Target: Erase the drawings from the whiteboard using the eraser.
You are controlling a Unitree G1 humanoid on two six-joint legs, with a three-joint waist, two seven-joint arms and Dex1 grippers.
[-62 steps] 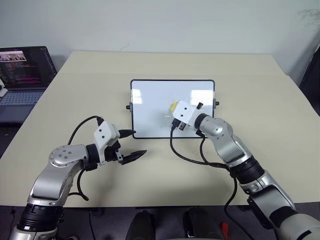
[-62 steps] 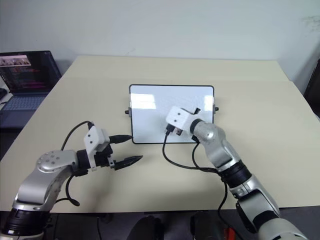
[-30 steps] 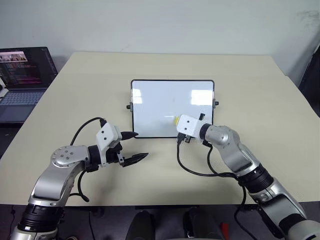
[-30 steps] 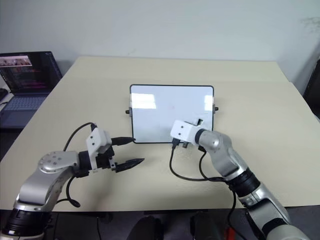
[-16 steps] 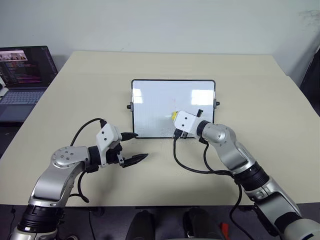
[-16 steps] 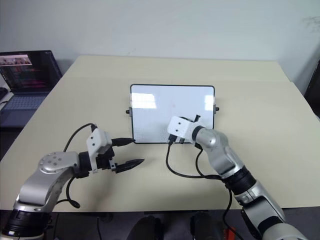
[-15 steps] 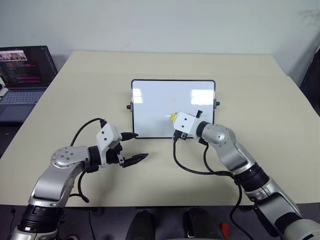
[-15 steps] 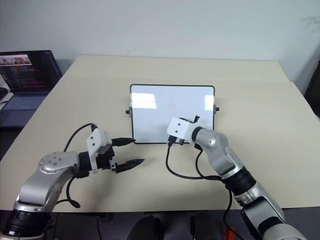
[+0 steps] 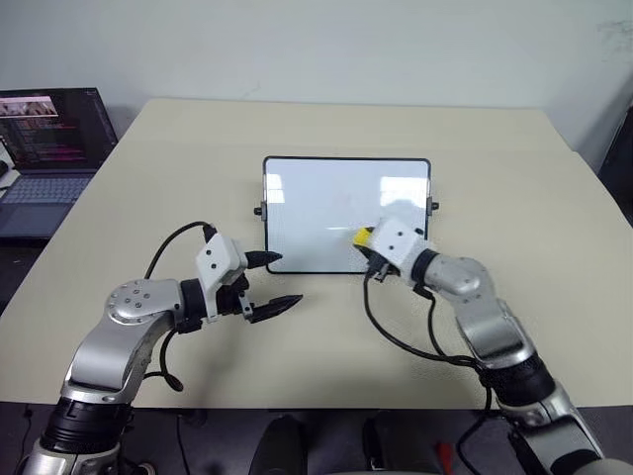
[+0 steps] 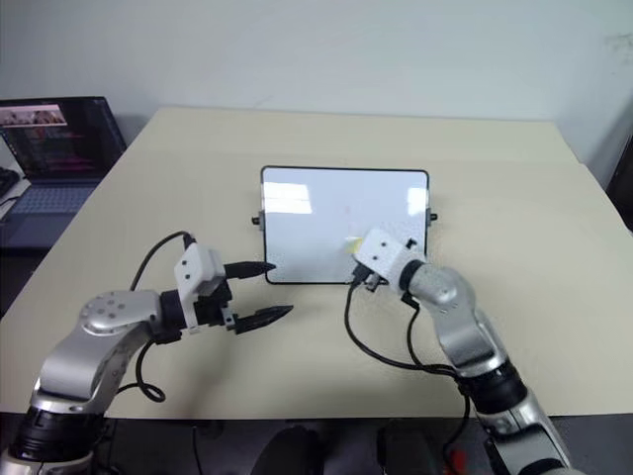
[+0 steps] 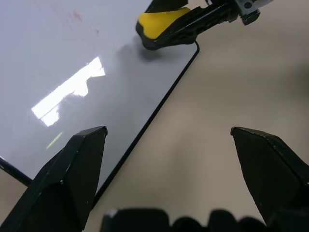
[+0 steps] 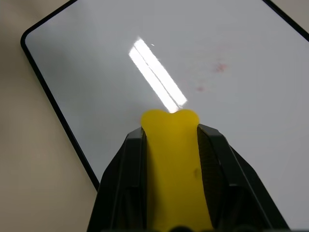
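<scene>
Whiteboard lies flat near the centre of the table, long edges parallel to the table's near edge. Faint red smudges, remnants of the drawings, show on the glossy surface beside a pale glare patch. The right end effector is clamped on the yellow eraser above the board's near right corner. The left end effector hangs released, fingers spread, just off the board's near left corner. A laptop sits beyond the table's far left corner; its screen text is too small to read. Nothing lies between eraser and smudges.
</scene>
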